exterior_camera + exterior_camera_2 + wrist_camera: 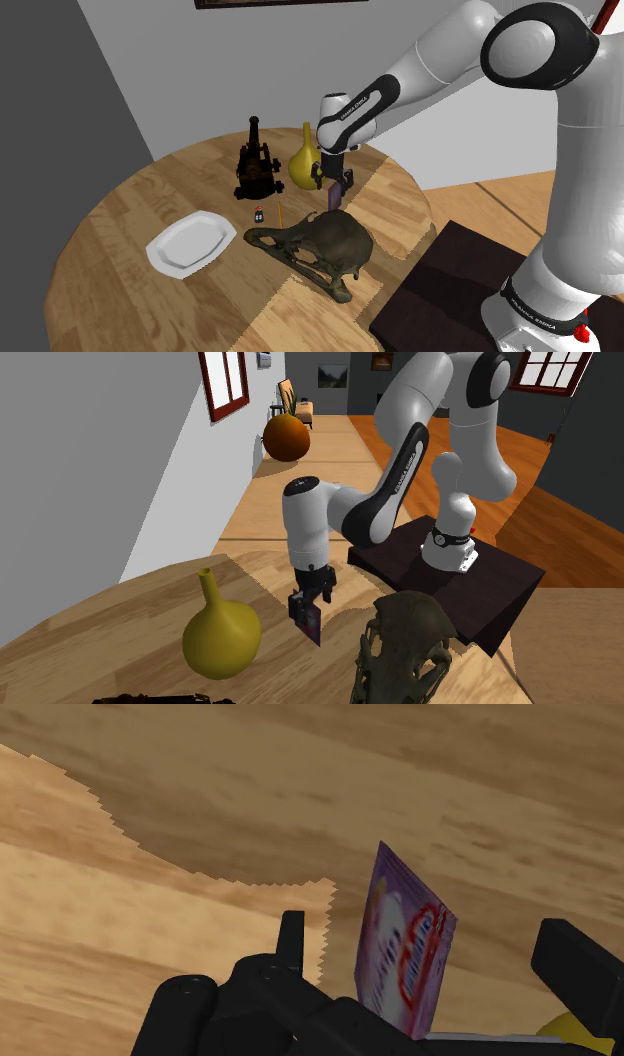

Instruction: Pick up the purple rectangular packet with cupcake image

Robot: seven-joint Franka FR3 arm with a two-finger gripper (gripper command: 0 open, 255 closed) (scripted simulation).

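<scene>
A round wooden counter (130,200) stands in a room with grey walls and a wood floor. The white arm reaches over it, and the black claw (334,188) hangs low, pointing down at the wood.

The purple packet (400,954) stands on its edge, tipped a little, right under the claw. It sits between the two fingers (290,939). The fingers are spread wide and do not touch it, so the claw is not holding it. I cannot tell if its bottom edge rests on the counter.

Other things crowd in close. In the shoulder view, a yellow vase (303,165) with a thin neck stands just behind the claw. A big dark skull (325,250) lies just in front of the packet. A black toy cannon (256,165) stands to the left of the vase. A white plate (190,243) lies farther off, near the counter's edge.

I count one packet, one vase, one skull, one cannon and one plate.
</scene>
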